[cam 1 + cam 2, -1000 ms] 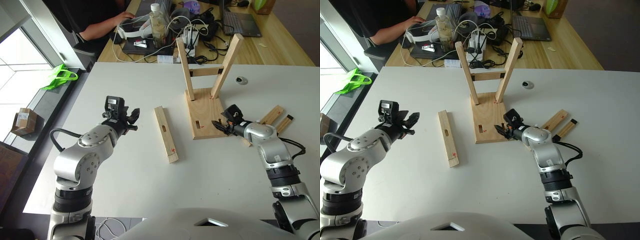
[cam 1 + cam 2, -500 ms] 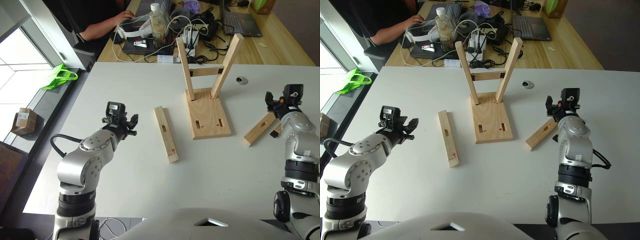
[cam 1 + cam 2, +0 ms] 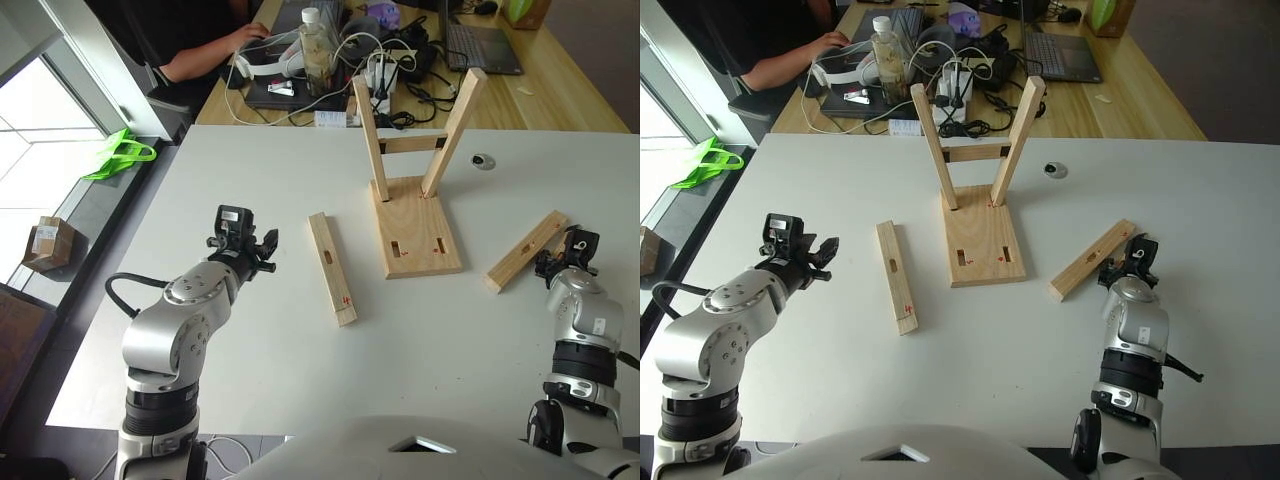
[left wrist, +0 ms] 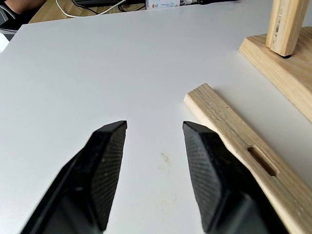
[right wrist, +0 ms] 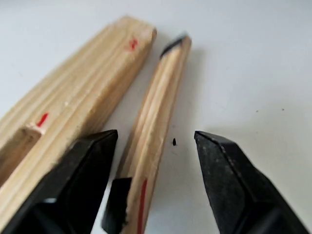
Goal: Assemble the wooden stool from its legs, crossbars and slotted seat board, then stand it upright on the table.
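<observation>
The slotted seat board (image 3: 415,228) lies flat mid-table, with two legs (image 3: 371,135) standing up from its far end and joined by a crossbar (image 3: 412,143). A loose slotted leg (image 3: 332,267) lies to its left and another leg (image 3: 525,250) to its right. My left gripper (image 3: 245,250) hangs open just left of the loose leg (image 4: 243,156), with nothing between its fingers (image 4: 109,161). My right gripper (image 3: 560,262) is low beside the right leg (image 5: 73,107). It is open, and a thin crossbar (image 5: 161,102) lies on the table between its fingers.
A small round grey object (image 3: 484,160) sits on the white table behind the right leg. The wooden desk (image 3: 560,95) beyond the far edge holds a bottle (image 3: 316,45), cables and laptops. Beyond the table's left edge is a window ledge, where a green bag (image 3: 120,153) lies.
My right arm left the seat board's near right corner, swung out right, then came down at the right leg and thin crossbar. The left gripper shifted slightly nearer the loose leg.
</observation>
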